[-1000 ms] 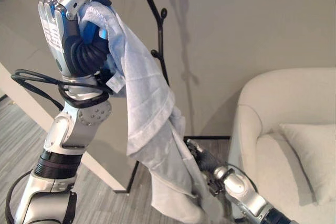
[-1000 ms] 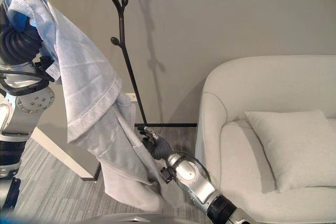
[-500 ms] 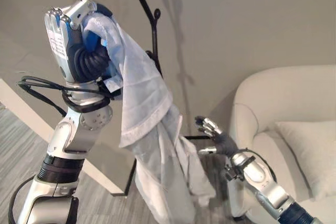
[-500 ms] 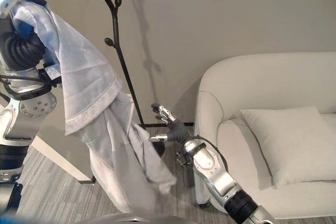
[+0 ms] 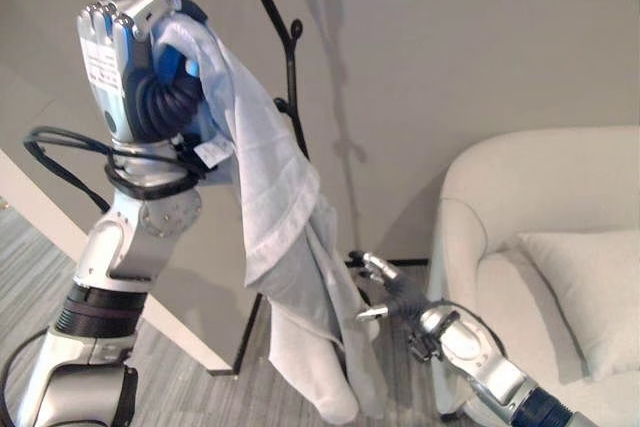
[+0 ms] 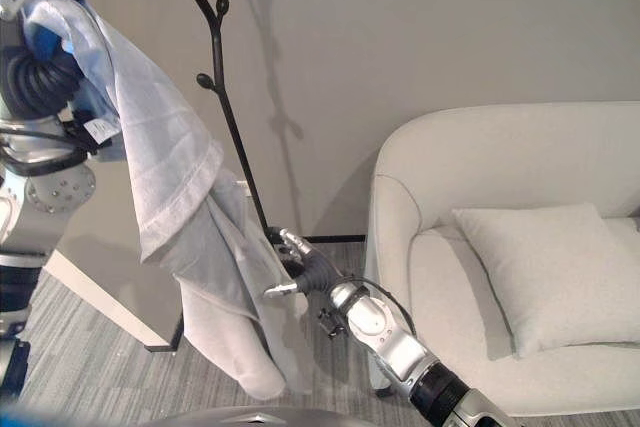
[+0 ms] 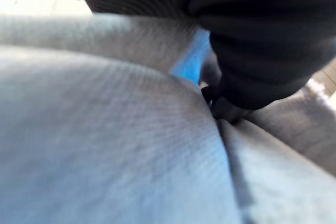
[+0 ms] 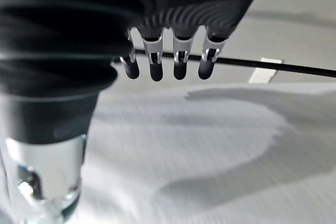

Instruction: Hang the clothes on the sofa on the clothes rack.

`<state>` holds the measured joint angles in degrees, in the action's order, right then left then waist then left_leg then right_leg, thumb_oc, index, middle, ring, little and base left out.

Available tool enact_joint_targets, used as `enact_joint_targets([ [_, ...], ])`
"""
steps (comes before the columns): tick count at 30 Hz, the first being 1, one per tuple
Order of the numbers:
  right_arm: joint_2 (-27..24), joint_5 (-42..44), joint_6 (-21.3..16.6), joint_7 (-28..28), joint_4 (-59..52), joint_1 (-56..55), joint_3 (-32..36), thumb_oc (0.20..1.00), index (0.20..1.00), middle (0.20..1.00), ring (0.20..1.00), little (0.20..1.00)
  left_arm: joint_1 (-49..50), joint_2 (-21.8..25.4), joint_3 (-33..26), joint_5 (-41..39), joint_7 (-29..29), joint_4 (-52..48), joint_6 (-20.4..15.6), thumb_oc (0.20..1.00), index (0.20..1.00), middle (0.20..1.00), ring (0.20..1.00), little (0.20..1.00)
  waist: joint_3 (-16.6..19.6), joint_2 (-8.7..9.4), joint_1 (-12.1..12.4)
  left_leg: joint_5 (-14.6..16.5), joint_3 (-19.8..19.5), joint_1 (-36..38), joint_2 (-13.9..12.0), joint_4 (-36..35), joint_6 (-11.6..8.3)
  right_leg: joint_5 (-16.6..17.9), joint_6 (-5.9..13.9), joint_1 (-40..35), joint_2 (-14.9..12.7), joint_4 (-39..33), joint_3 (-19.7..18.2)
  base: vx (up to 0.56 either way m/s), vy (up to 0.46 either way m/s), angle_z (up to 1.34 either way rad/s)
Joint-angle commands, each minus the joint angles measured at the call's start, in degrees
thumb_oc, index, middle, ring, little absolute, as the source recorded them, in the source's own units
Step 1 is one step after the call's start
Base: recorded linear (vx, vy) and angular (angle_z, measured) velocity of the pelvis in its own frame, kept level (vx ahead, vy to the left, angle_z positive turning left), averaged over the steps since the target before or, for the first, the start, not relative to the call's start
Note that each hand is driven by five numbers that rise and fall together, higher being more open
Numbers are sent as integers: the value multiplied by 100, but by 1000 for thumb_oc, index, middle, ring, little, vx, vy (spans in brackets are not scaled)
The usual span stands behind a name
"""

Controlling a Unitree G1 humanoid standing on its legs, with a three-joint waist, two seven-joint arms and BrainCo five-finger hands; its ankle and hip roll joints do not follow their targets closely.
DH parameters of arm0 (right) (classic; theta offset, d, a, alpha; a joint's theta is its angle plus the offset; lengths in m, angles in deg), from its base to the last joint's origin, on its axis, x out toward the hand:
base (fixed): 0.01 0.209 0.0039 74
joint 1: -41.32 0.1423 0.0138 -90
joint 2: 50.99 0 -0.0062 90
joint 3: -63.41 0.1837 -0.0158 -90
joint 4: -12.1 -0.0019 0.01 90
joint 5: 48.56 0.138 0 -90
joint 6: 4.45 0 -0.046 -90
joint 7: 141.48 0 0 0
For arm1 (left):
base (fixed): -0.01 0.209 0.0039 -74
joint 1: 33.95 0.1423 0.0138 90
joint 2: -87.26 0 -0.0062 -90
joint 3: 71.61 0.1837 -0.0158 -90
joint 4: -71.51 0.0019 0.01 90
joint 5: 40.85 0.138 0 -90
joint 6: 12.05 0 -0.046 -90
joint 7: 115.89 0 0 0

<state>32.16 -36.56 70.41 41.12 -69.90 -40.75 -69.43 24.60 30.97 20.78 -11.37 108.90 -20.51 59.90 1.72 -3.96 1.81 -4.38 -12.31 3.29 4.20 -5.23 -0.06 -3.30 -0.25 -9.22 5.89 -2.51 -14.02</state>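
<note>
The pale garment (image 5: 270,217) is hanging at the upper left of the frame, its top bunched in the left hand (image 5: 140,67), whose fingers are clamping round it, probably lifting it toward the black clothes rack (image 5: 285,57) just behind. At lower centre, the right hand (image 5: 388,287) is reaching with fingers spread, apparently to grasp the dangling cloth, beside the sofa (image 5: 520,207).

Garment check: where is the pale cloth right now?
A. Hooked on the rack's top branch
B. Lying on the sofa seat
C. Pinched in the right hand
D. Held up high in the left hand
D: the left hand grips the cloth aloft beside the rack; the right hand is open.
</note>
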Motion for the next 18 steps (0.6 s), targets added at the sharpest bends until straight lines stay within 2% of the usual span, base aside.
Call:
enact_joint_targets([
  [1,77,-391,-286,167,-258,104,-106,1000,1000,1000,1000,1000,-775,286,169,-327,171,630,215,200,200,200,200,200,394,65,29,198,-16,-91,227,23,-101,159,527,192,-152,-249,132,0,0,0],
  [5,29,-523,-319,279,-215,81,-271,1000,1000,1000,1000,1000,-1280,620,483,-407,150,1022,238,200,200,200,200,200,388,22,-15,194,2,-103,220,23,-113,162,542,220,-156,-249,138,0,0,0],
  [9,52,-545,-339,335,-122,43,-399,1000,1000,1000,1000,1000,-1673,706,712,-517,162,1302,252,200,200,200,200,200,384,-8,-45,185,22,-109,214,23,-114,170,554,238,-163,-249,147,0,0,0],
  [15,367,-494,-314,313,256,162,-621,1000,1000,1000,1000,1000,-1929,526,847,-601,261,1438,300,200,200,200,200,200,373,-37,-52,187,36,-113,223,23,-116,163,560,252,-162,-249,137,0,0,0],
  [18,738,-389,-289,169,659,291,-723,1000,1000,1000,1000,1000,-1968,337,884,-651,348,1513,339,200,200,200,200,200,350,-106,-52,181,31,-103,231,23,-113,163,557,257,-163,-249,131,0,0,0],
])
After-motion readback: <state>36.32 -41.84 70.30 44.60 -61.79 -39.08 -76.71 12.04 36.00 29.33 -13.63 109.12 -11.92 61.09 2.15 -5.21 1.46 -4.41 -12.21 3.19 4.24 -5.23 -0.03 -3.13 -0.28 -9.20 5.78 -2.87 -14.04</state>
